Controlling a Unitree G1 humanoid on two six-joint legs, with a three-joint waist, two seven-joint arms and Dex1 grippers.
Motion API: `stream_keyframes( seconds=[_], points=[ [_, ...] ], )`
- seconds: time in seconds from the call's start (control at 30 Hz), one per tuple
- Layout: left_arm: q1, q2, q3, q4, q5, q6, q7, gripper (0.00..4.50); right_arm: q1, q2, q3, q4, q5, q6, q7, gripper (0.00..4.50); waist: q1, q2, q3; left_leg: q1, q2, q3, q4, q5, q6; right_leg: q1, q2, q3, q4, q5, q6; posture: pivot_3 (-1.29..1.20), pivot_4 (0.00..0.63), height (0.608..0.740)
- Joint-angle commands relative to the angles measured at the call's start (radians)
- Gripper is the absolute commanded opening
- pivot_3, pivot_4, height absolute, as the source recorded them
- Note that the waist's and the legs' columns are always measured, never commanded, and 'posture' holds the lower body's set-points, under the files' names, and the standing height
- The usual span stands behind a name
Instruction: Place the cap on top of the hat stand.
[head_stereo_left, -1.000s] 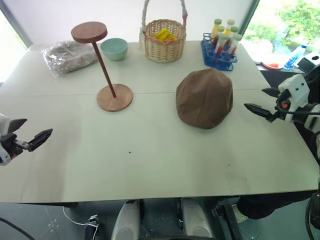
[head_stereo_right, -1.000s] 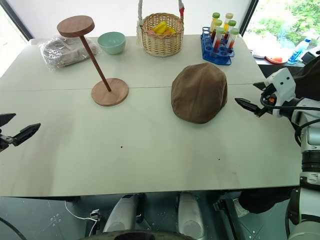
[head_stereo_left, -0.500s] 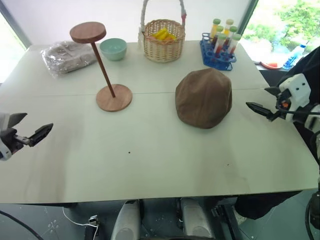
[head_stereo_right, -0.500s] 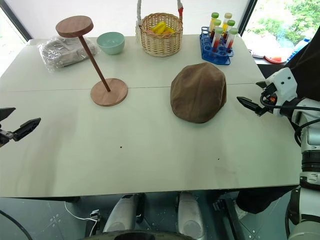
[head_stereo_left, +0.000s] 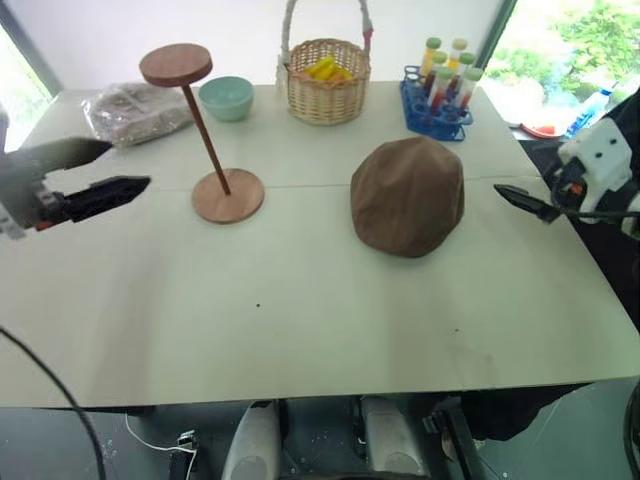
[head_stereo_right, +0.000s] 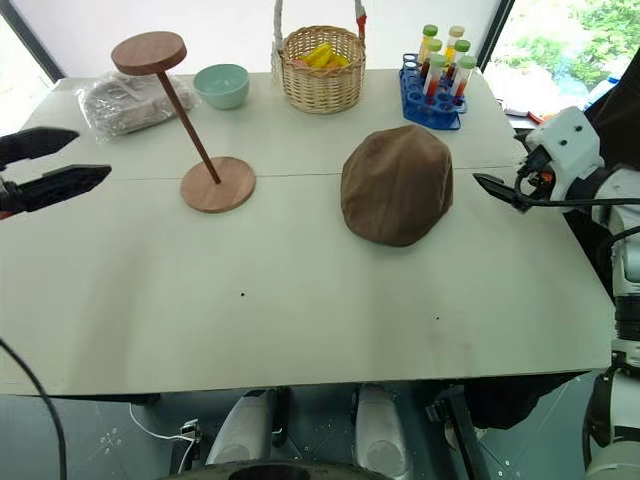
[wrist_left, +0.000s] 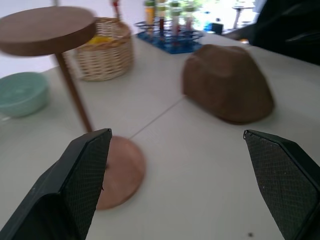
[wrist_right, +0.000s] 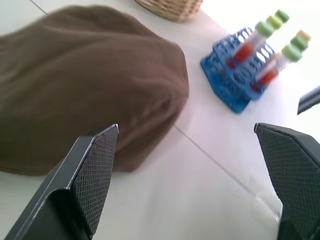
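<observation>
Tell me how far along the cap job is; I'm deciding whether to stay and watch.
Nothing is done yet: the cap lies flat on the table, and the hat stand has a bare top disc. In hand: the right gripper hangs beside the cap with jaws open, holding nothing; the left gripper is open too, near the stand. Left: grasp, lift, and place.

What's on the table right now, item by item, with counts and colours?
cap: one, brown, table centre-right
hat stand: one, reddish-brown wood, left of the cap, disc top bare
bowl: one, pale green, far side, beside the stand's top
wicker basket: one, tan, yellow items inside, far centre
test-tube rack: one, blue, far right
plastic bag: one, clear, far left
table: one, white
left tool: black, open, left edge
right tool: black, open, right of cap
</observation>
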Motion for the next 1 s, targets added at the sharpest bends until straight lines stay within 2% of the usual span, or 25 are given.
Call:
stream_keyframes(
  seconds=[0.03,0.23,0.37,0.47,0.6,0.73,1.0],
  points=[
    [-0.144,0.051,-0.128,0.018,-0.079,0.059,-0.114,4.4,0.053,-0.024,0.001,-0.28,0.024,0.138,-0.022,4.49,0.003,0.0,0.0,0.0,0.001,-0.001,0.0,0.0,0.0,0.0,0.001,0.0,0.002,0.0,0.0,0.0,0.15,0.74],
    [-0.265,0.067,-0.373,0.04,0.031,-0.015,-0.324,4.4,0.165,0.039,0.111,-0.605,-0.031,0.332,-0.154,4.49,0.005,-0.001,0.0,0.001,0.004,-0.001,0.002,0.0,0.0,0.0,0.005,0.001,0.003,0.0,-0.001,0.0,0.15,0.74],
    [-0.338,0.033,-0.465,0.066,0.081,-0.042,-0.387,4.4,0.207,0.116,0.235,-0.713,-0.134,0.426,-0.29,4.49,0.007,-0.001,0.0,-0.002,0.005,-0.001,0.008,0.0,0.0,0.0,0.006,0.001,0.002,0.0,-0.001,0.0,0.15,0.74],
    [-0.383,0.003,-0.502,0.087,0.109,-0.05,-0.414,4.4,0.236,0.142,0.343,-0.764,-0.211,0.446,-0.337,4.49,0.009,-0.001,0.0,-0.003,0.005,-0.001,0.009,0.0,0.0,0.0,0.006,0.001,0.002,0.0,-0.001,0.0,0.15,0.74],
    [-0.407,-0.029,-0.528,0.094,0.144,-0.06,-0.425,4.4,0.254,0.159,0.479,-0.739,-0.329,0.418,-0.382,4.49,0.009,-0.001,0.0,-0.003,0.005,-0.001,0.01,0.0,0.0,0.0,0.006,0.001,0.002,0.0,-0.002,0.0,0.15,0.74],
    [-0.418,-0.045,-0.532,0.095,0.156,-0.057,-0.432,4.4,0.251,0.169,0.571,-0.63,-0.472,0.34,-0.44,4.49,0.008,-0.001,0.0,-0.003,0.005,-0.001,0.01,0.0,0.001,0.0,0.006,0.001,0.002,0.0,-0.001,0.0,0.15,0.74],
    [-0.415,-0.06,-0.515,0.094,0.168,-0.05,-0.411,4.4,0.204,0.255,0.594,-0.334,-0.625,0.18,-0.553,4.49,0.005,-0.003,-0.001,-0.003,0.006,-0.001,0.012,-0.001,0.001,0.001,0.007,0.001,0.004,0.0,-0.001,0.0,0.15,0.74]
  ],
)
